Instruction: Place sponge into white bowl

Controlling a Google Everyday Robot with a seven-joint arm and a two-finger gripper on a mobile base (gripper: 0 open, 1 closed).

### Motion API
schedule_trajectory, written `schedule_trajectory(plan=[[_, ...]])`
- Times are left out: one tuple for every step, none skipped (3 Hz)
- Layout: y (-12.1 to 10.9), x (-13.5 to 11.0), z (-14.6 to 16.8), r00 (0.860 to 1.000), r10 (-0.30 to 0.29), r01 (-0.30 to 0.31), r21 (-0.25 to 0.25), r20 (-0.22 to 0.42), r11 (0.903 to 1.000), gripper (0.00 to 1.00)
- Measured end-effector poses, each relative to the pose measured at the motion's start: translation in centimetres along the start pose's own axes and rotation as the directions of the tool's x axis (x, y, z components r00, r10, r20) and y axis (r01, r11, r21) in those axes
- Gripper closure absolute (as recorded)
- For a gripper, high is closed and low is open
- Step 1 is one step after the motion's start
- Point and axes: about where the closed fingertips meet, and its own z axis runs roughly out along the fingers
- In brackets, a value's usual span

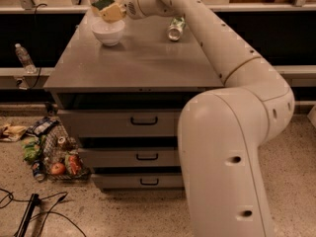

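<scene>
The white bowl (108, 32) stands at the far left of the grey cabinet top (143, 58). My gripper (109, 11) hangs just above the bowl, shut on the sponge (103, 4), whose dark green top shows over the cream-yellow fingers. The sponge is held over the bowl's back rim, above its opening. The bowl's inside looks empty from here.
A silver-green drink can (175, 28) lies on its side at the back right of the top. My arm (232, 83) reaches across the right side. Three drawers (144, 121) face front. Clutter and a bag of food (54, 154) lie on the floor at left, a water bottle (23, 58) beyond.
</scene>
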Motion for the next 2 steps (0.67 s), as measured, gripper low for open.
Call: schedule_trajectory(plan=[[0.1, 0.1, 2.2, 1.0, 0.01, -0.01, 0.0, -0.012, 0.9999, 0.87], [-0.3, 0.3, 3.6, 1.0, 0.029, -0.029, 0.009, -0.011, 0.9995, 0.63]])
